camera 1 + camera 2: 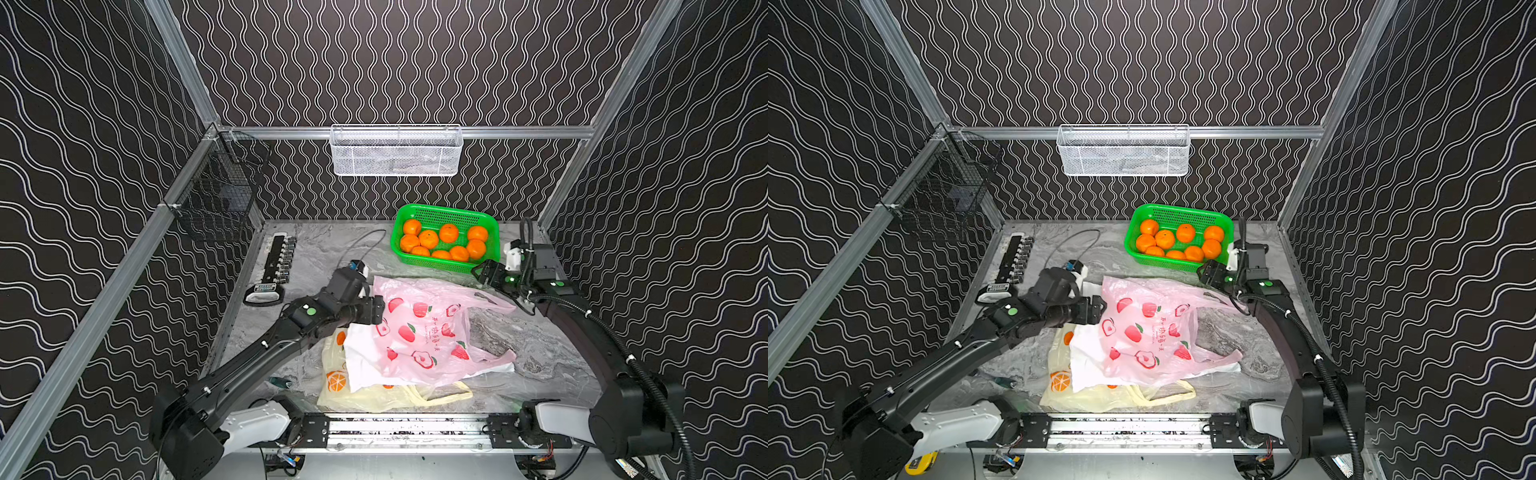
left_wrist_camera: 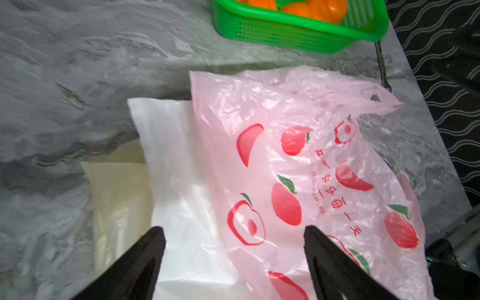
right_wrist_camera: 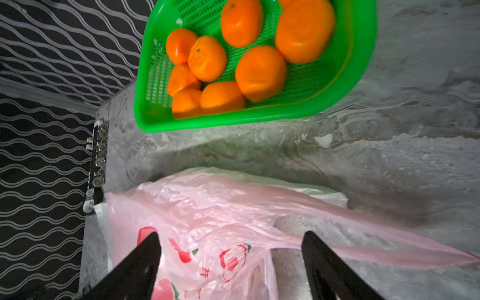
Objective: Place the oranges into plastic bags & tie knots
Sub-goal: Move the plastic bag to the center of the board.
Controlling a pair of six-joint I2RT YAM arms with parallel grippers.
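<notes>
Several oranges [image 1: 449,232] [image 1: 1185,232] [image 3: 259,72] lie in a green perforated basket [image 1: 440,262] at the back right. Three plastic bags lie stacked mid-table: a pink fruit-printed bag [image 1: 419,328] [image 1: 1142,328] [image 2: 298,155] [image 3: 207,207] on top, a white bag [image 1: 361,357] [image 2: 171,155] under it, and a pale yellow bag [image 1: 365,397] [image 2: 117,187] lowest. My left gripper [image 1: 376,309] [image 2: 233,231] is open over the left edge of the pink and white bags. My right gripper [image 1: 478,270] [image 3: 231,235] is open above the pink bag's far handle, just in front of the basket.
A socket rail [image 1: 278,257] lies along the left table edge, with a thin cable [image 1: 361,241] behind the left arm. A white mesh basket [image 1: 397,151] hangs on the back rail and a black wire basket [image 1: 216,199] on the left wall. A small teal item [image 1: 280,382] lies front left.
</notes>
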